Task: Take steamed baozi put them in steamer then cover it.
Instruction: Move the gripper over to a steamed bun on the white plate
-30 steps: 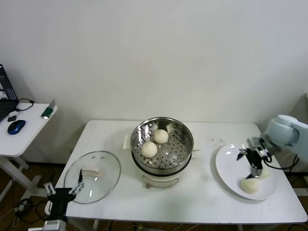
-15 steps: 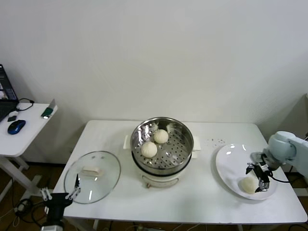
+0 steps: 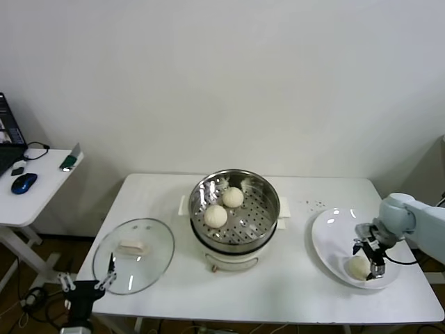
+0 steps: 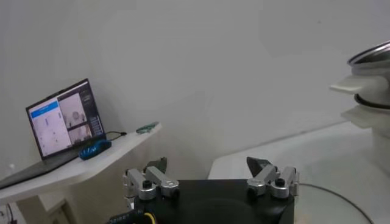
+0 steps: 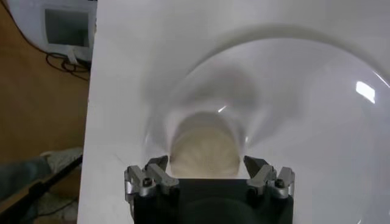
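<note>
The right gripper (image 3: pixel 368 261) is down over the white plate (image 3: pixel 327 240) on the right, fingers spread either side of a baozi (image 5: pixel 204 152) to take it, while two buns (image 3: pixel 215 216) sit in the steamer (image 3: pixel 268 209), the cover (image 3: pixel 132 264) waits near-left and the left gripper (image 4: pixel 210 176) hangs spread wide, idle.

Setting: lab or office test room | Evidence: bare white wall (image 3: pixel 229 76); white folding table (image 3: pixel 160 202); side desk (image 3: pixel 35 195) held laptop (image 4: pixel 61 125), blue mouse (image 3: pixel 23 183); floor cables (image 3: pixel 35 299)
</note>
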You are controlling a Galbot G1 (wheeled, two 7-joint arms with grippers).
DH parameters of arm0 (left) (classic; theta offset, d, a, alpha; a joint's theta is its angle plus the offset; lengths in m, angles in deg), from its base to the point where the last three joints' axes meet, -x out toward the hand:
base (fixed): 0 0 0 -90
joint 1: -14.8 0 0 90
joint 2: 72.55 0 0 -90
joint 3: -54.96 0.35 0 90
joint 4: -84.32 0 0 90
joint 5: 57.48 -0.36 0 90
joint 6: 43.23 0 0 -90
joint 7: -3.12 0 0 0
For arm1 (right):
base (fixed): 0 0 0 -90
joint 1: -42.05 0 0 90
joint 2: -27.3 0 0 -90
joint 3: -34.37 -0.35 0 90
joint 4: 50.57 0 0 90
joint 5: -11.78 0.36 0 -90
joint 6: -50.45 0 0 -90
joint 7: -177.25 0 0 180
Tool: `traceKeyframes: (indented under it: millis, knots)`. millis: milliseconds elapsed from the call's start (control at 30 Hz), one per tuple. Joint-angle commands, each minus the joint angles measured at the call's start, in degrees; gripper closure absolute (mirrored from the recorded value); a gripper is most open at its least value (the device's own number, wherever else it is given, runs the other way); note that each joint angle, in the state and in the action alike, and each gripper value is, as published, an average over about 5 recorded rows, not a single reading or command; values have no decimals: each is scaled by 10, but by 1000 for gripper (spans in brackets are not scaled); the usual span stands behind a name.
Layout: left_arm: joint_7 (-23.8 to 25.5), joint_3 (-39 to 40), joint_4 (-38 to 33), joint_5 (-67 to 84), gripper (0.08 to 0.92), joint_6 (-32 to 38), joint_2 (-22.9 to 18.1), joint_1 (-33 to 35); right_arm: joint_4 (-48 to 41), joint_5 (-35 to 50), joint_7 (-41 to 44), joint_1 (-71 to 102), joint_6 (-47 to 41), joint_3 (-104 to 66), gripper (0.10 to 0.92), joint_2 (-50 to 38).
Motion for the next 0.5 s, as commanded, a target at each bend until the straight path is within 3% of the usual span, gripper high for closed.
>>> traceKeyframes:
  millis: [33, 333, 500]
  knots:
    - [0, 0, 0, -1, 177, -3, 0, -3, -13, -9, 4, 6, 5, 1, 226, 10]
    - [0, -1, 1, -1, 177, -4, 1, -5, -6, -18, 10, -23, 26, 13, 333, 8]
    - [1, -1, 2, 0, 177, -4, 2, -6, 17, -50, 29, -89, 107, 30, 350, 7]
